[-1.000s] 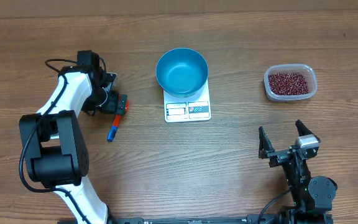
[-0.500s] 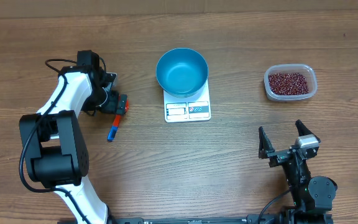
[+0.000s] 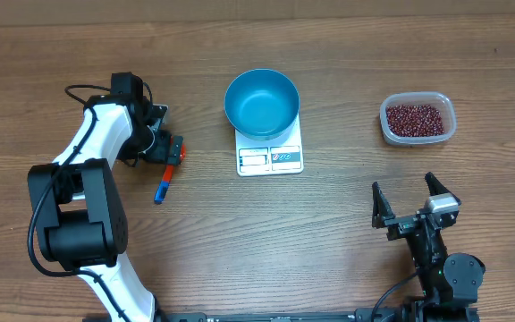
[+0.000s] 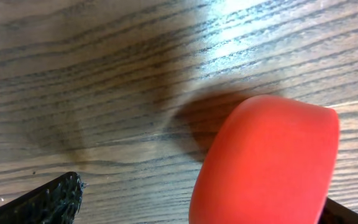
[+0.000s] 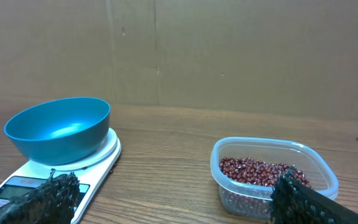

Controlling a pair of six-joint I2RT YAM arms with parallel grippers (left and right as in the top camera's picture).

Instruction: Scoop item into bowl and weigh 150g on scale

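Note:
The blue bowl [image 3: 261,101] [image 5: 58,127] stands on the white scale [image 3: 271,158] [image 5: 107,152] at the table's middle back. Dark red beans [image 3: 416,118] [image 5: 260,171] fill a clear plastic tub [image 3: 451,125] [image 5: 229,149] at the back right. A red and blue scoop [image 3: 163,183] lies on the wood at the left. My left gripper [image 3: 164,148] [image 4: 197,208] hangs low over its red end [image 4: 266,162] with jaws wide open; the red part sits between them, closer to the right finger. My right gripper [image 3: 403,186] [image 5: 174,186] stands open near the front right, empty, facing scale and tub.
A cardboard wall [image 5: 229,50] closes off the far edge of the wooden table [image 3: 329,224]. A black cable [image 3: 83,89] loops behind the left arm.

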